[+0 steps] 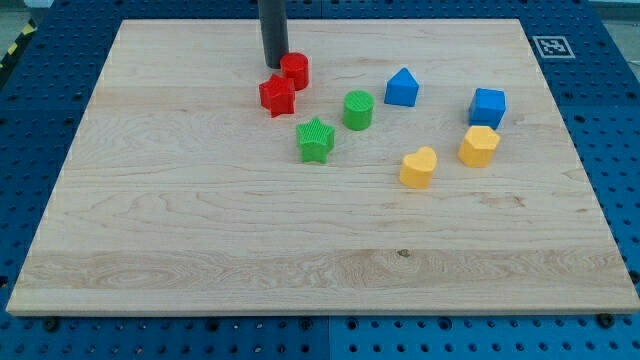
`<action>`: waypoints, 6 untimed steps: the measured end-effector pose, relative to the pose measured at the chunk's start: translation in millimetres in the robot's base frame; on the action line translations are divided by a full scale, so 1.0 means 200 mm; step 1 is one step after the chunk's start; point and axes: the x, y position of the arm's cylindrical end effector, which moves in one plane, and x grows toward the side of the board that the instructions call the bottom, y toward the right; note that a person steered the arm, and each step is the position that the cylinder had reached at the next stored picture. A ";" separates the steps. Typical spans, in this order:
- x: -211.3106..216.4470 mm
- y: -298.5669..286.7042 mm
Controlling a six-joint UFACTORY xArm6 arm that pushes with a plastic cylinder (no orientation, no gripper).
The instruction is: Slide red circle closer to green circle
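My tip (273,66), a bare rod with no jaws, touches the red circle's (295,70) left side; the green circle (358,109) lies nearer, to its right.

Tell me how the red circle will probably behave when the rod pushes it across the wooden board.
The red circle looks squat and flat-bottomed, so it should slide, not roll or tip. It looks like rigid ribbed plastic, probably light. My tip touches its left side, off centre perhaps, so the round wall may slip sideways. The red star sits close below and could get nudged.
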 end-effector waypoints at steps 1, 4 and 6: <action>0.01 -0.22; 0.12 -0.19; 0.12 0.06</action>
